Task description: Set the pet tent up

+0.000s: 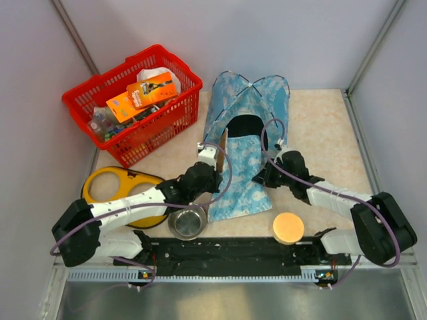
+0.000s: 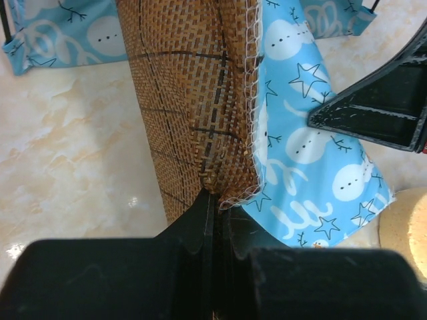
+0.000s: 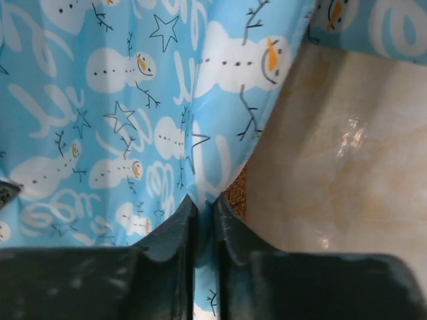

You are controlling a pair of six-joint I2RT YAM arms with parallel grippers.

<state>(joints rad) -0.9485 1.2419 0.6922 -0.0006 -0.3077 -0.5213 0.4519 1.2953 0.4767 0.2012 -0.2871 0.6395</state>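
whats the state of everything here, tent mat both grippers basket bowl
tent, standing, doorway open to the front
mat, in front of the doorway, left edge turned up, woven back showing
left gripper, shut on mat's left edge
right gripper, shut on mat's right edge
basket, upright, full
bowl, upright, empty

Sitting at the far left corner of the table point(image 1: 327, 133): the basket point(image 1: 157, 127), with boxes point(image 1: 143, 93) lying in it. Standing to its right, by the far edge: the pet tent point(image 1: 233, 100). Lying just in front of the tent: the mat point(image 1: 240, 187). Pinching the mat's left and right edges: the left gripper point(image 2: 215, 200) and the right gripper point(image 3: 203, 203). Resting along the near edge, left to right: a flat ring point(image 1: 127, 177), a bowl point(image 1: 187, 222), a round block point(image 1: 288, 227).
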